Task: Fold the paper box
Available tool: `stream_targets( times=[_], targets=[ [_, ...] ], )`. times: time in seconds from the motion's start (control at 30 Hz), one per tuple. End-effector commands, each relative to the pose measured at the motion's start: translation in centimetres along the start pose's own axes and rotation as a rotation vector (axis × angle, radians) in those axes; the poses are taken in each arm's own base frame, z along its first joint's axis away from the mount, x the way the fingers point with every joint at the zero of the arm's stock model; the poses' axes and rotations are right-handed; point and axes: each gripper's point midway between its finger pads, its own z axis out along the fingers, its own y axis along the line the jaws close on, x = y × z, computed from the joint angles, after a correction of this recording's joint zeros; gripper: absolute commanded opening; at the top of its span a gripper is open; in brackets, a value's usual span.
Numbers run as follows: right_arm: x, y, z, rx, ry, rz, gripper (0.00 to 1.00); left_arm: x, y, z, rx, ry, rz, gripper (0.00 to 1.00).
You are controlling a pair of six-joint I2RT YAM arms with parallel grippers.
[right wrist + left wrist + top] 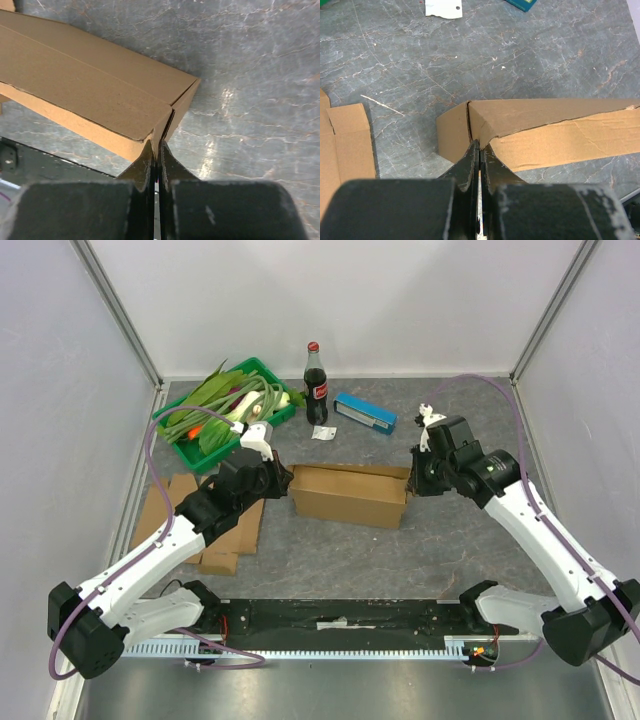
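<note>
**Both ends pinched, box mid-fold above the centre of the counter**

I judge this to be the closing step. The paper box (350,495) is held lengthwise above the counter (450,550) between my arms, formed into a long sleeve. The left gripper (283,480) is clamped tight on its left end corner, and the right gripper (413,478) is clamped on the right end corner. Each seems to pinch a thin cardboard edge where the top flap meets the end flap. Next I'd want to press or tuck those end flaps without pulling the sleeve crooked. From above, both grippers cover the box ends. The wrist views show only the seams, so I can't tell whether any tab is tucked, and the far side is hidden.
</note>
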Motion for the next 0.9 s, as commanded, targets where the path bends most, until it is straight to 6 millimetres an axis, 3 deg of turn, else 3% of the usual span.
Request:
stream_targets(
  times=[0.0,0.13,0.3,0.43,0.53,0.7,0.87],
  targets=[
    [-0.5,4.2,-0.1,-0.227,-0.011,0.138,0.0,2.1,-0.6,-0.2,0.033,0.096,0.012,0.02],
    [-1.0,3.5,0.3,-0.176,-0.05,0.234,0.0,2.3,-0.8,-0.2,0.044,0.105,0.004,0.02],
    [-1.4,1.1,0.5,-0.055,-0.093,0.165,0.0,2.4,-0.8,-0.3,0.045,0.104,-0.004,0.02],
    [0.1,0.0,1.3,-0.006,-0.052,0.126,0.0,2.6,-0.8,-0.3,0.049,0.11,-0.008,0.02],
    [-0.1,-1.6,1.0,0.083,-0.073,0.073,0.0,2.7,-0.7,-0.2,0.044,0.113,-0.011,0.02],
    [-0.3,-1.6,0.6,0.078,-0.073,0.029,0.15,2.6,-0.8,-0.2,0.048,0.112,-0.013,0.02],
    [-1.4,-0.1,-0.3,0.006,-0.102,0.027,0.27,2.9,-0.8,-0.1,0.045,0.119,-0.01,0.02]
  ],
)
